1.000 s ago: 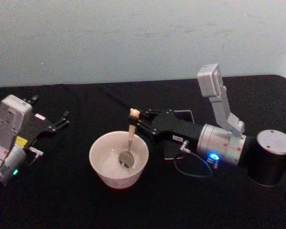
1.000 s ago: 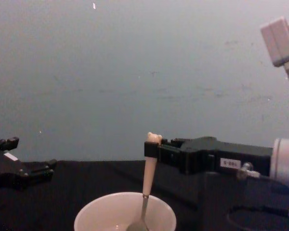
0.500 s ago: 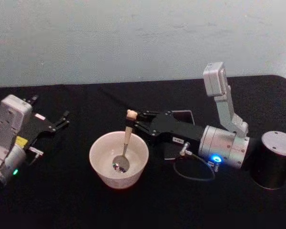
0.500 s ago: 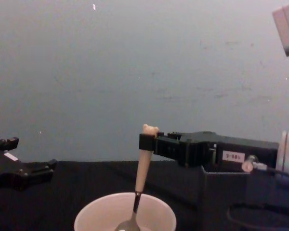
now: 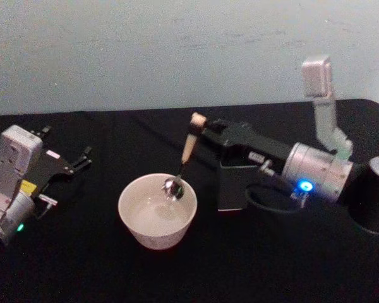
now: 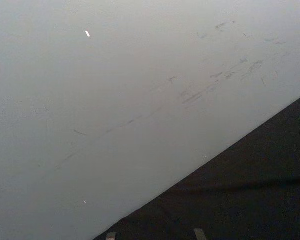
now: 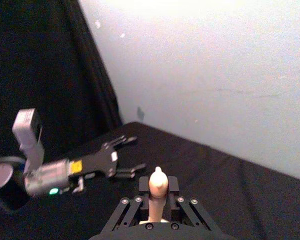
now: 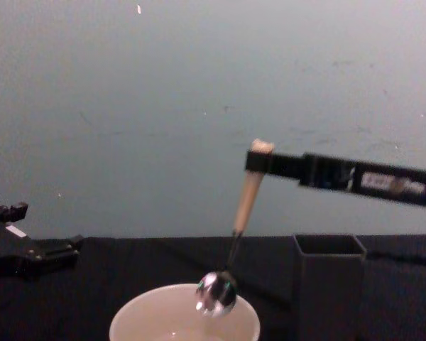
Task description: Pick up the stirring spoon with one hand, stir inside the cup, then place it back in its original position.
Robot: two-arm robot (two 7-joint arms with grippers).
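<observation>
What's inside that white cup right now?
The cup's pale inside looks bare. The stirring spoon's metal bowl hangs at rim level near its right side, held by the right gripper. Whether any liquid lies at the bottom cannot be told.

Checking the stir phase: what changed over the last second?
The right gripper, still shut on the stirring spoon, rose and drew back toward the holder, lifting the spoon's bowl from the bottom of the cup to about rim height, handle tilted. Cup, holder and the open left gripper at the left unmoved.
</observation>
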